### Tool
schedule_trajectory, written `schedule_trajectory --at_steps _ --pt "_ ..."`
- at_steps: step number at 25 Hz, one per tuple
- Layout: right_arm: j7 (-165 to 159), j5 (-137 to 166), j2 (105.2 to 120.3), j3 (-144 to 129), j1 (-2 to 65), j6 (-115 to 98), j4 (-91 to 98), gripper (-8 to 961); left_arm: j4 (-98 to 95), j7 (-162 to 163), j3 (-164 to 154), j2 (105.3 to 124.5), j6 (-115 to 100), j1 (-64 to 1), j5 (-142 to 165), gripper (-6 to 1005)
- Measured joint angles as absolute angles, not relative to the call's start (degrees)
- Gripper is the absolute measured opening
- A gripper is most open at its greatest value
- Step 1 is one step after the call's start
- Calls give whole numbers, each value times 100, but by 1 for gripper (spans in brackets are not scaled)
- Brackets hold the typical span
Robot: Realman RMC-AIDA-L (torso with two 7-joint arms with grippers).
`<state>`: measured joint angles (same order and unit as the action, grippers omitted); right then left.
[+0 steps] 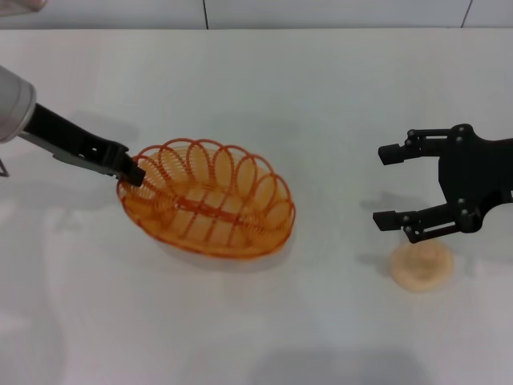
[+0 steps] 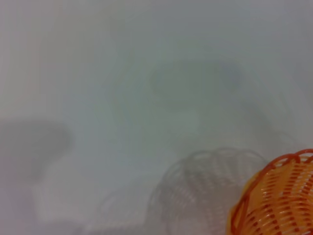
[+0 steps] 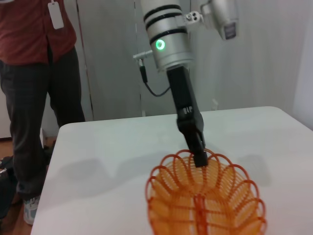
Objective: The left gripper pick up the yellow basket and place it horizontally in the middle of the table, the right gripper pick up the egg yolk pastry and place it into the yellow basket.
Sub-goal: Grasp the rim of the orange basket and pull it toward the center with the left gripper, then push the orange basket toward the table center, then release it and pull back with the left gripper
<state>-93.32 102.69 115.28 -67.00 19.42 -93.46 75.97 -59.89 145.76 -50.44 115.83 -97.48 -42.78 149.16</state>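
Note:
The yellow basket [image 1: 210, 202] is an orange wire oval left of the middle of the white table [image 1: 321, 88]. My left gripper [image 1: 132, 172] is shut on the basket's left rim; the right wrist view shows the claw [image 3: 199, 159] pinching the far rim of the basket [image 3: 205, 200]. A corner of the basket [image 2: 279, 200] shows in the left wrist view, with its shadow beside it. The egg yolk pastry [image 1: 422, 265] lies on the table at the right. My right gripper [image 1: 387, 186] is open and empty, just behind and to the left of the pastry.
A person [image 3: 34, 73] in a red shirt stands beyond the table's far left corner in the right wrist view. The table's back edge [image 1: 240, 30] meets a wall.

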Motion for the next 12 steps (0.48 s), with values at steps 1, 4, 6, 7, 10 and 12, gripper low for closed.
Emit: schedule_trajectory --at_steps 1,4,6,7,10,12 --pt "-9330 10262 11526 -6699 1943 -9358 7598 859 -5902 14733 -5044 11573 -9699 -4315 14920 76" --pt "-9323 10259 11524 -6698 1939 -9386 7602 858 -5665 15099 -5045 11558 -9499 -4364 14923 76" --pt "-9312 10256 11523 -6697 1938 -9391 7605 857 -5476 15282 -5046 11568 -9344 -4386 14922 77" --pt "-9297 10255 11522 -6701 1937 -9397 7615 857 -5381 15344 -5046 11579 -9279 -4407 14923 77" --pt "-9250 10249 11522 -6729 1936 -9430 7649 855 -5203 15476 -5049 11616 -9123 -4473 14927 77" --pt "-9204 10236 11523 -6739 1934 -9466 7658 855 -5162 15567 -5057 11647 -9007 -4526 14929 77"
